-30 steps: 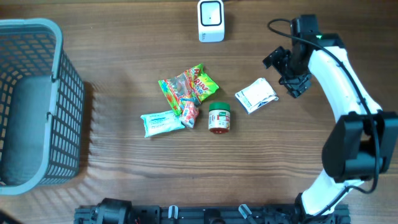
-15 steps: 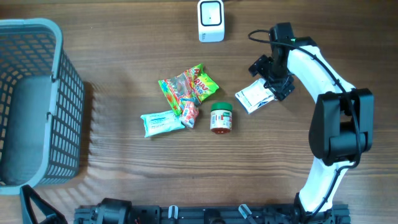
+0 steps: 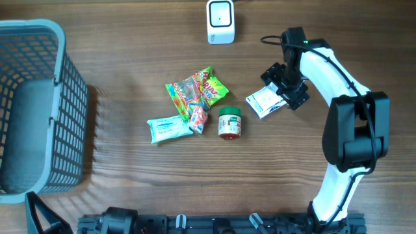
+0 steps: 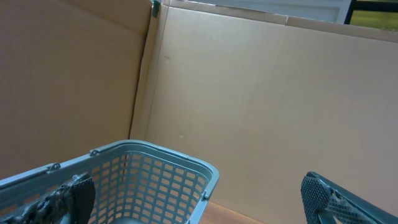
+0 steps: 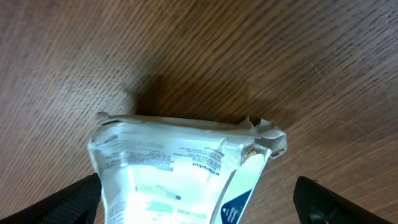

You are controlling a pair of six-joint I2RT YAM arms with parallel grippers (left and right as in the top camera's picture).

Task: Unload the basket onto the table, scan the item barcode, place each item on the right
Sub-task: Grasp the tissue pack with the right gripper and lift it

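A white foil pouch (image 3: 263,102) with printed text lies flat on the wooden table, right of centre. My right gripper (image 3: 285,88) hangs over its right end, open, with nothing held. In the right wrist view the pouch (image 5: 180,162) fills the space between the two dark fingertips (image 5: 78,200), and my right gripper (image 5: 199,202) straddles it without touching. The white barcode scanner (image 3: 220,21) stands at the table's far edge. My left gripper (image 4: 199,202) is open and empty, facing the basket (image 4: 155,180).
A grey plastic basket (image 3: 65,97) stands at the left. In the middle lie a green candy bag (image 3: 197,90), a pale teal packet (image 3: 169,128), a small red and white packet (image 3: 199,119) and a green-lidded jar (image 3: 229,123). Cardboard walls (image 4: 249,93) rise behind.
My right arm swung left from beside the pouch to over its right end and came lower. Part of the left arm has appeared at the bottom left corner.
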